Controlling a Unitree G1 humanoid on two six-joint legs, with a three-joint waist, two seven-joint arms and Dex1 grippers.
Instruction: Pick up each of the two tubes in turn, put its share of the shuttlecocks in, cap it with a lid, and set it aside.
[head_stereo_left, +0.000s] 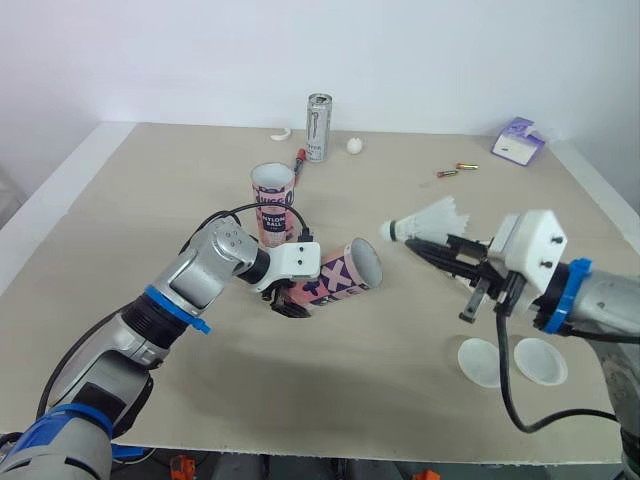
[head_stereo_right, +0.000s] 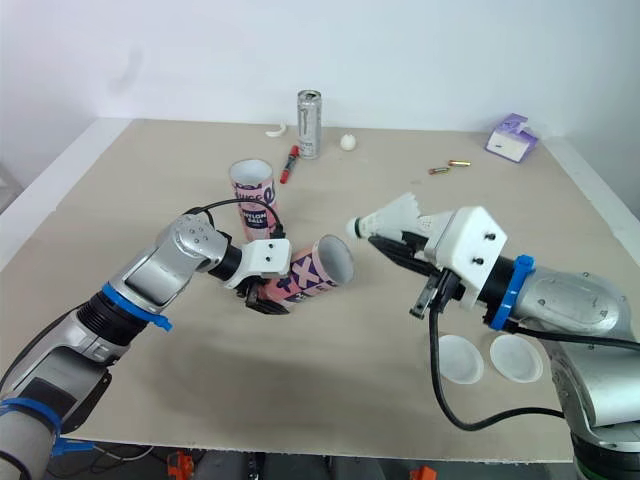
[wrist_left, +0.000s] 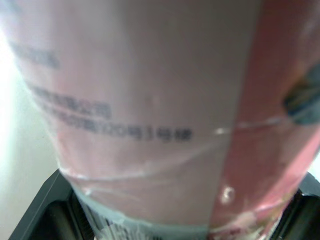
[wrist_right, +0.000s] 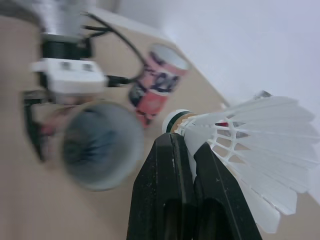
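My left gripper (head_stereo_left: 297, 297) is clenched around a pink printed cardboard tube (head_stereo_left: 345, 277), with both black fingers pressed against its lower wall near the closed end. I hold the tube tipped almost on its side, with its round mouth facing across towards my other arm. My right gripper (head_stereo_left: 432, 250) pinches a white feathered shuttlecock (head_stereo_left: 430, 220) low on its skirt, just behind the cork. The cork points at the tube's mouth and sits near it without touching, and the feathers fan out away from it.

Just beyond my left gripper a second pink tube (head_stereo_left: 272, 205) stands upright on the beige tabletop (head_stereo_left: 150, 200), mouth up. Under my right wrist, on the near side, two round white plastic lids (head_stereo_left: 482, 361) lie flat side by side.

Well beyond both grippers, along the far edge, are:
- a silver drinks can (head_stereo_left: 318, 127), standing upright
- a red pen (head_stereo_left: 299, 160) beside the can
- a small white ball (head_stereo_left: 354, 146)
- two little batteries (head_stereo_left: 452, 170)
- a purple and white box (head_stereo_left: 518, 141)
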